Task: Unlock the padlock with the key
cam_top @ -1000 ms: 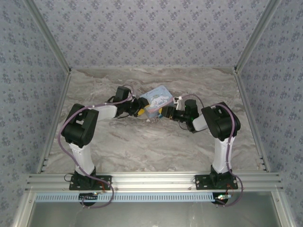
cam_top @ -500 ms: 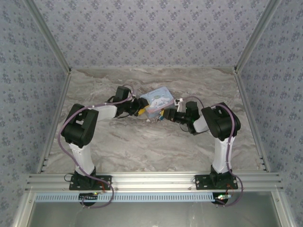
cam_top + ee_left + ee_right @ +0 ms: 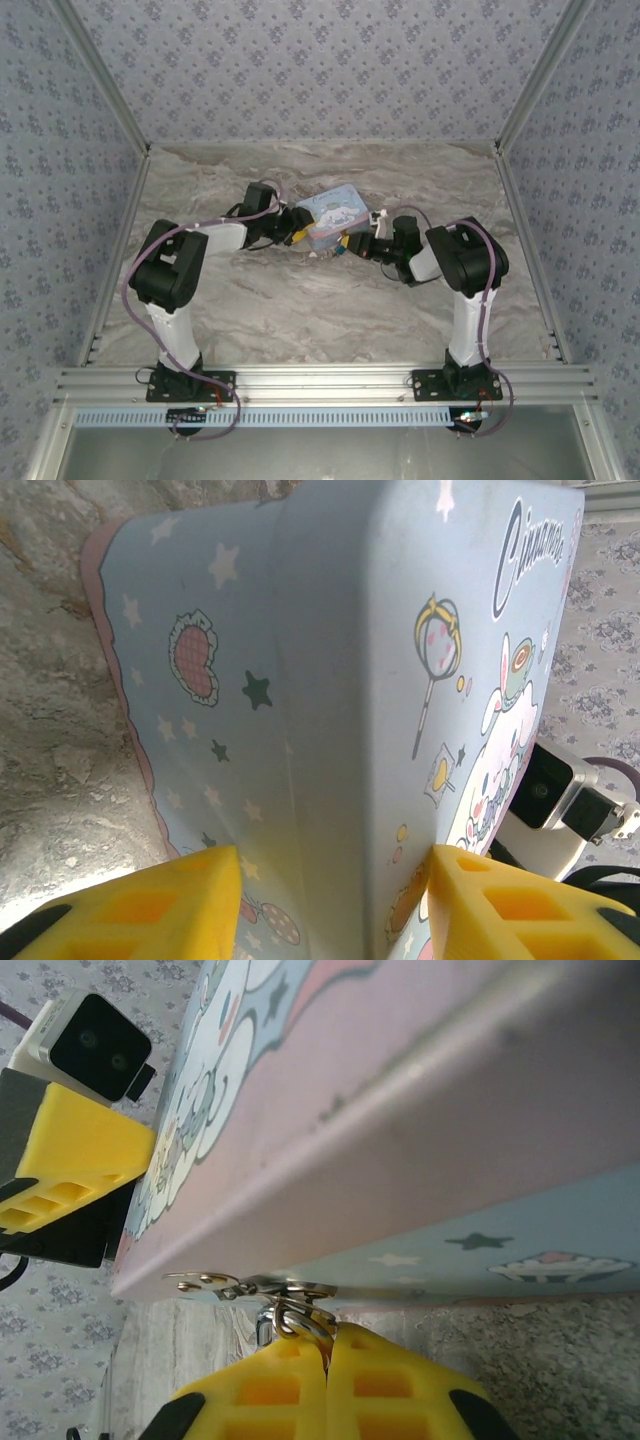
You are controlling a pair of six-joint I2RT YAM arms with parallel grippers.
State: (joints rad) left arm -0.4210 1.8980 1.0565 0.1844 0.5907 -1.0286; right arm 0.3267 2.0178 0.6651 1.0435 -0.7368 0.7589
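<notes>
We see the left gripper (image 3: 330, 870) clamped on the tin (image 3: 330, 660). At the tin's near edge, our right gripper (image 3: 327, 1345) pinches a thin silvery ring (image 3: 300, 1320), and the padlock (image 3: 340, 251) lies just beside its tips.

The table (image 3: 300, 320) has a grey-beige marbled top and is enclosed on three sides. The back wall (image 3: 320, 70), left wall (image 3: 50, 200) and right wall (image 3: 590, 200) carry blue-grey wallpaper with a small floral print. Aluminium profiles (image 3: 100, 80) run down to both far corners of the table. A ribbed aluminium rail (image 3: 320, 380) spans the near edge, with a pale blue strip (image 3: 320, 415) below it. Lighting is even and diffuse
</notes>
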